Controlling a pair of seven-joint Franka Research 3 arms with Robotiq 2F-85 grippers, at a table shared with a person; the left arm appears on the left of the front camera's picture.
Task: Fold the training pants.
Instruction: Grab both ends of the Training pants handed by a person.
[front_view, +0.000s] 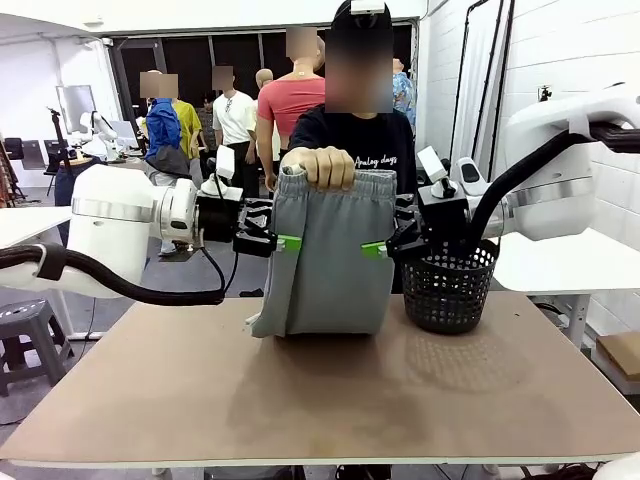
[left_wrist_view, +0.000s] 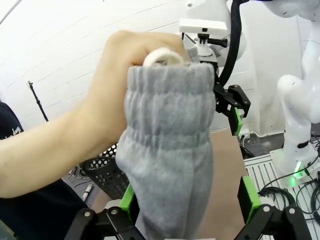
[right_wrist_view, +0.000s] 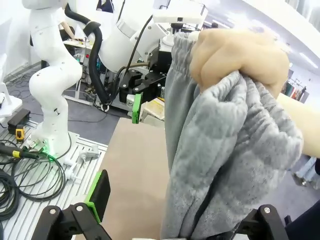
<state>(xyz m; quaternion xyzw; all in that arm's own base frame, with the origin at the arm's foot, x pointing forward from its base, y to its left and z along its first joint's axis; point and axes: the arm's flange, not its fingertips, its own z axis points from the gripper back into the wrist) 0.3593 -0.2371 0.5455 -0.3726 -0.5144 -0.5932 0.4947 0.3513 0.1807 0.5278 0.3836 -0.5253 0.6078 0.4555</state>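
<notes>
Wall (front_view: 570, 60): white painted brick, on the right.
Clothes rail (front_view: 461, 80): black, standing against that wall.
Floor (front_view: 25, 425): smooth grey.
Table (front_view: 330, 400): brown top.
Side table (front_view: 25, 222): white, far left.
Stool (front_view: 30, 325): grey, beside the side table.
Light: bright and even.

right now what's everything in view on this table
training pants: one, light grey, hanging from the waistband at the table's far middle, lower end on the tabletop
basket: one, black mesh, on the table right of the pants
table: one, tan, bearing both
person's hand: one, gripping the waistband's top
left claw: one, black with green pads, open around the pants' left edge
right claw: one, same colours, open around the pants' right edge
</notes>
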